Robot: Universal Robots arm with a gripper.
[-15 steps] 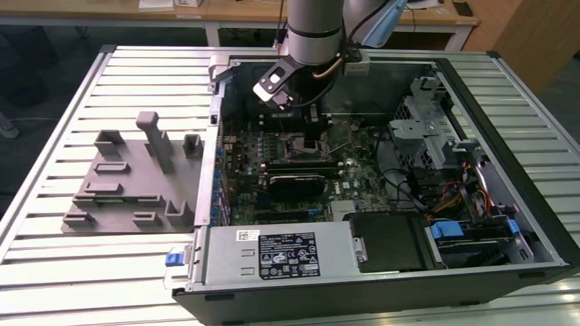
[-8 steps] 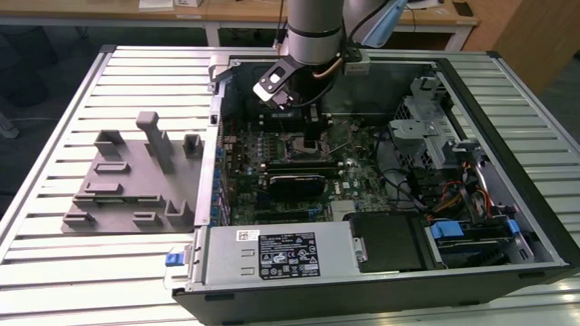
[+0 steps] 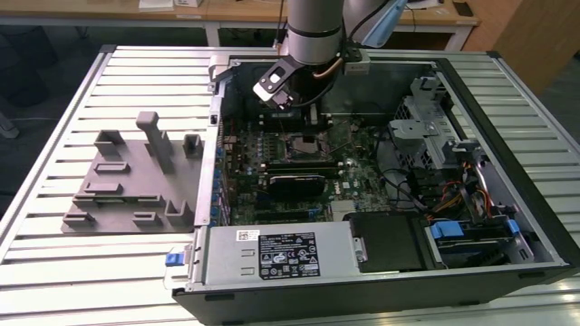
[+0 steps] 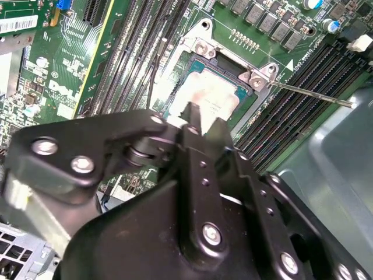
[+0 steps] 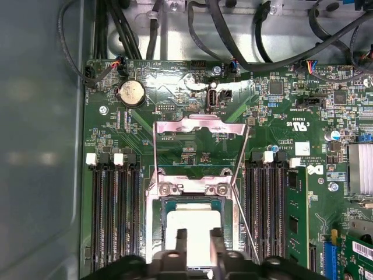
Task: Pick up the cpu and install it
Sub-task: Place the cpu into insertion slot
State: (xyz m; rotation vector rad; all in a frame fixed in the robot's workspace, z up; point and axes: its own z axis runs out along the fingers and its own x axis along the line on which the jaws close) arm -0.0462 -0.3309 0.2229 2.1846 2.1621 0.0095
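The cpu (image 5: pixel 195 219) (image 4: pixel 213 96), a flat silver square with a pale-green rim, lies in the black socket on the green motherboard inside the open computer case (image 3: pixel 534 204). My gripper (image 5: pixel 199 236) (image 4: pixel 205 121) hangs straight over it. Its black fingertips (image 5: pixel 182 236) stand a narrow gap apart above the chip's top, and the silver surface shows between them. Nothing is held. The socket's metal load plate (image 5: pixel 198 125) is swung up and the thin lever (image 4: pixel 309 94) sticks out sideways. In the exterior view the arm (image 3: pixel 313 27) reaches down over the socket (image 3: pixel 308 145).
A grey plastic tray (image 3: pixel 136 176) with upright blocks lies on the slatted table at the exterior view's left. Memory slots (image 5: pixel 113 216) flank the socket. Black cables (image 5: pixel 245 35), the drive cage (image 3: pixel 426 129) and the power supply (image 3: pixel 281 255) crowd the case around it.
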